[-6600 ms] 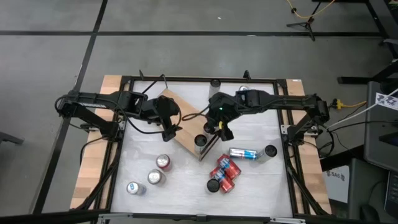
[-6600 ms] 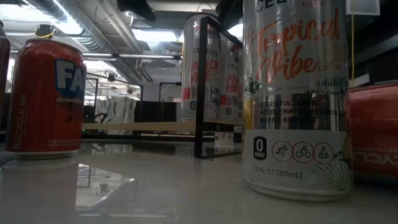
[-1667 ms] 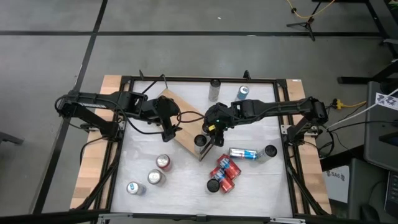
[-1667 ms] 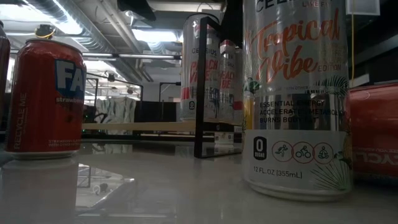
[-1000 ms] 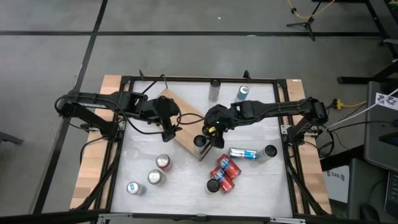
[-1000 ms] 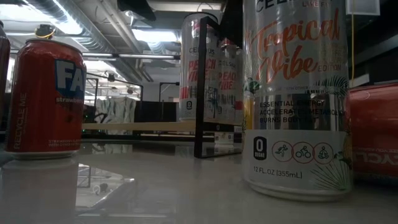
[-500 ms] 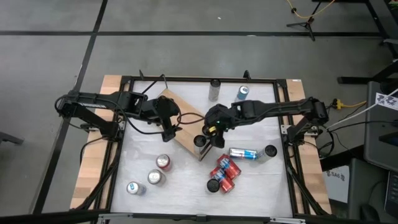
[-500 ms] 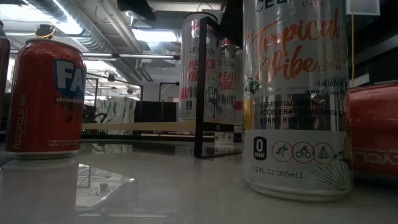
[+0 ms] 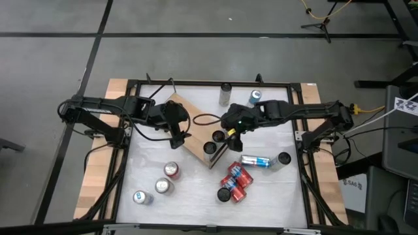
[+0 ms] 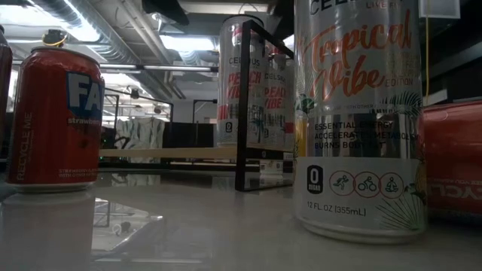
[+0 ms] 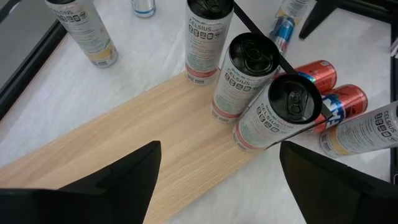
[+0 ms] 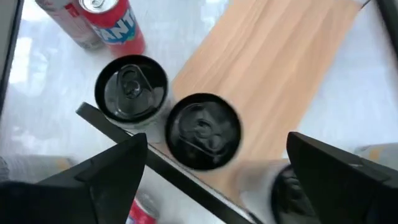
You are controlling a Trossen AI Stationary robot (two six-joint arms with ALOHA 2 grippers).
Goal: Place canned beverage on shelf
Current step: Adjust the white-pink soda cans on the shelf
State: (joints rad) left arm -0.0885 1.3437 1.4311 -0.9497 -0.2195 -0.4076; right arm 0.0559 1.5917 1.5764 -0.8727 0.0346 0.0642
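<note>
The right gripper (image 9: 231, 135) hovers over the cans at the shelf's end, about as high as a moment ago. Its fingers (image 12: 115, 177) are spread wide with nothing between them. Straight beneath them stands a black-topped can (image 12: 202, 132), upright on the wooden shelf (image 9: 194, 145), free of any touch; I take this to be the one just let go. Just beside it, outward from the fingers, a second can (image 12: 131, 87) stands against the black wire frame (image 12: 118, 127), and a third shows partly under the other finger.

So this placing looks finished: the can is on the board and stands by itself.

Farther along the board, the left gripper (image 9: 176, 135) hovers over bare wood exactly where it was, fingers (image 11: 118, 180) also wide apart and holding nothing.

Beyond the shelf, more remains: a lying can (image 9: 256, 160) and a cluster of red cans (image 9: 235, 177) wait on the table, well apart from both grippers. Another pick likely comes next.
</note>
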